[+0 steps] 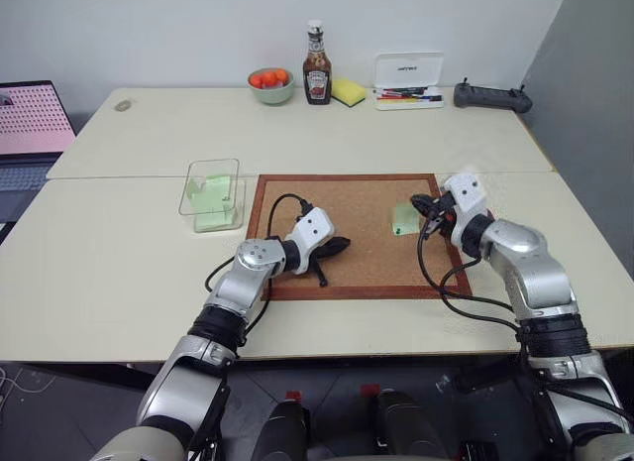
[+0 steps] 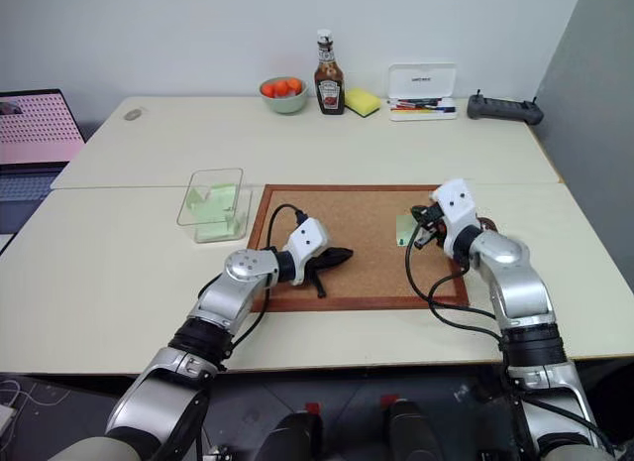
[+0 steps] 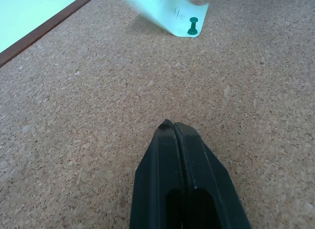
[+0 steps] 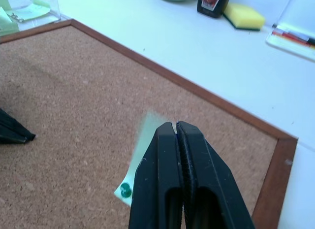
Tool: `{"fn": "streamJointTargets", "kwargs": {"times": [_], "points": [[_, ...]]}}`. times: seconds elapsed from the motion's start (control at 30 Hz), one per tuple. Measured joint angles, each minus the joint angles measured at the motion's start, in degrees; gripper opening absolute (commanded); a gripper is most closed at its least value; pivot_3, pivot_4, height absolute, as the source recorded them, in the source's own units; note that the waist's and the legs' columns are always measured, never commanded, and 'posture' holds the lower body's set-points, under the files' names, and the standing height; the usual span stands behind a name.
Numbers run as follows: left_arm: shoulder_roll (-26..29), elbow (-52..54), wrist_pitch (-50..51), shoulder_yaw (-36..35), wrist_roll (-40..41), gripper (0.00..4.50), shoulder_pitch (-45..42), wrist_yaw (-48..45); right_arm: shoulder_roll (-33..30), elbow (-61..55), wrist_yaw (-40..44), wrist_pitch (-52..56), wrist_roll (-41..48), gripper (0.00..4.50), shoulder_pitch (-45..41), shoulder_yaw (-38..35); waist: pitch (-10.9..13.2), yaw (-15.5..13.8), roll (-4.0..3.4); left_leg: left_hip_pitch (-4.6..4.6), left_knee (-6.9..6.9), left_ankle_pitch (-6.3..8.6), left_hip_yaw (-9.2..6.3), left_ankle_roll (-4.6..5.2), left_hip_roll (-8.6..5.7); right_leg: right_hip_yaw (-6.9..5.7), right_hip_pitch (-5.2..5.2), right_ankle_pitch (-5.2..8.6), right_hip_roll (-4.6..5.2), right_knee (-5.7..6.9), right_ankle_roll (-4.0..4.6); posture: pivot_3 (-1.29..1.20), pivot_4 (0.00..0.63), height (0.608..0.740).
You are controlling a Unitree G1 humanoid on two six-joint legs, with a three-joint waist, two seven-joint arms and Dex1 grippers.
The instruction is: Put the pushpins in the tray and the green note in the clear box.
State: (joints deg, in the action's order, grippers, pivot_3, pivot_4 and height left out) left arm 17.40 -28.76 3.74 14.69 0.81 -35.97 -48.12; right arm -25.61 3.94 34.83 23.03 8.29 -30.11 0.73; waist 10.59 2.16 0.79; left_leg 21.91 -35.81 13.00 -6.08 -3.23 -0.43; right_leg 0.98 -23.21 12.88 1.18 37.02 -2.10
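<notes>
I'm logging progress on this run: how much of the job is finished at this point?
Done: the clear box already holds green slips. In hand: the right gripper is shut at a green note that a green pushpin pins to the cork board; the left gripper is shut and empty. Left: pull that pin, box the note.

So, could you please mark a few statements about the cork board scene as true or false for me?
1. A green pushpin is stuck through a corner of the green note on the cork board. True.
2. The clear box is empty. False: green paper already lies in it.
3. The left gripper is shut with nothing between its fingers. True.
4. The right gripper stands wide open. False: it is shut.
5. The ketchup bottle stands on the cork board. False: it stands at the table's far edge.
</notes>
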Motion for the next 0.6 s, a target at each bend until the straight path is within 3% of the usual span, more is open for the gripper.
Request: {"fn": "streamJointTargets", "kwargs": {"times": [0.33,0.6], "points": [[0.1,0.0,0.0,0.3,-0.2,0.00,-0.1,0.0,-9.2,-1.7,-0.2,1.3,-0.9,0.01,4.6,-4.1,0.0,-0.2,0.00,-0.01,0.01,0.00,0.04,0.00,0.00,0.02,0.00,0.01,0.01,-0.03,0.01,0.00,0.150,0.740],[-0.1,-0.2,-0.1,0.3,-0.6,0.00,-0.2,0.1,-13.7,7.0,-4.3,-2.8,-10.4,0.01,6.4,-1.2,0.0,-0.2,-0.02,-0.02,-0.01,0.00,0.09,0.01,0.00,0.06,0.00,0.01,0.01,-0.02,0.00,0.00,0.150,0.740]]}}
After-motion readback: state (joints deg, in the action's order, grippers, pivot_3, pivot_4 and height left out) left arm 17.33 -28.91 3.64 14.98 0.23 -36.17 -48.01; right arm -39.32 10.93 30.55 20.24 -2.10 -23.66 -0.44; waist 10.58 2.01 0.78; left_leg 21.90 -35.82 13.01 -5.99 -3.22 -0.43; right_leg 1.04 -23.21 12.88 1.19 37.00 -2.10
